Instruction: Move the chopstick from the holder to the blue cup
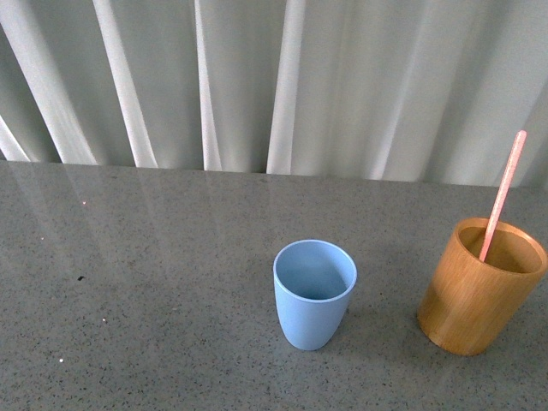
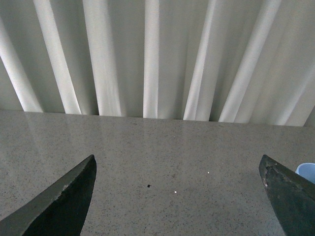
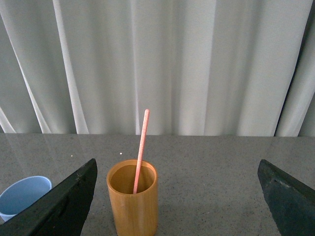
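A pink chopstick (image 1: pixel 503 193) stands tilted in the orange-brown wooden holder (image 1: pixel 479 295) at the right of the table. The light blue cup (image 1: pixel 313 294) stands upright to the left of the holder, with nothing in it. Neither arm shows in the front view. My right gripper (image 3: pixel 177 169) is open, and the holder (image 3: pixel 133 204) with the chopstick (image 3: pixel 141 150) sits ahead of it near one finger (image 3: pixel 59 206). The blue cup (image 3: pixel 22 196) shows beyond that finger. My left gripper (image 2: pixel 177 164) is open over bare table, with the blue cup's rim (image 2: pixel 306 170) just at the frame's edge.
The grey speckled table (image 1: pixel 154 282) runs back to a white pleated curtain (image 1: pixel 274 81). A few small specks lie on the table at the left (image 1: pixel 80 277).
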Available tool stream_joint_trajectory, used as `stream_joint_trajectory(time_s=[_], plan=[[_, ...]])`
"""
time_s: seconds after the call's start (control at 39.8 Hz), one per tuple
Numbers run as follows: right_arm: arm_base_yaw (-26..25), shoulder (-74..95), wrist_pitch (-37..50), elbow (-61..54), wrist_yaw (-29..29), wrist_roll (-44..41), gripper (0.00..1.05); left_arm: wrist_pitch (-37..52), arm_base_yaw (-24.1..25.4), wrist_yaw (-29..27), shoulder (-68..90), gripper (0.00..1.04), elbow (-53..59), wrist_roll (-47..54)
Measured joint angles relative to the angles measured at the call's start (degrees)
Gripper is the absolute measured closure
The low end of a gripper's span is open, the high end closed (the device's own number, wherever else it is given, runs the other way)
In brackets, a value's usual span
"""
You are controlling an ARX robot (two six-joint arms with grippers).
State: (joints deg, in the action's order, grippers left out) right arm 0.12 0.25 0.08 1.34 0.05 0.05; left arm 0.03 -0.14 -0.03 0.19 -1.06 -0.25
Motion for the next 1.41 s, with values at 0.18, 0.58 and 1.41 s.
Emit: stream_joint_trajectory(time_s=[0.18,0.58,1.41], plan=[[-2.67,16.5,-1.92,3.67,-2.23,3.04,0.1,0.0,0.0,0.02,-0.07,0.07,0.0,0.0],[-7.28,67.01,47.71,7.98,-10.8,2.78,0.1,0.0,0.0,0.02,-0.02,0.07,0.0,-0.02],[-2.99,105.2,70.05,24.44,-8.79,2.19,0.1,0.0,0.0,0.02,-0.02,0.07,0.0,0.0]])
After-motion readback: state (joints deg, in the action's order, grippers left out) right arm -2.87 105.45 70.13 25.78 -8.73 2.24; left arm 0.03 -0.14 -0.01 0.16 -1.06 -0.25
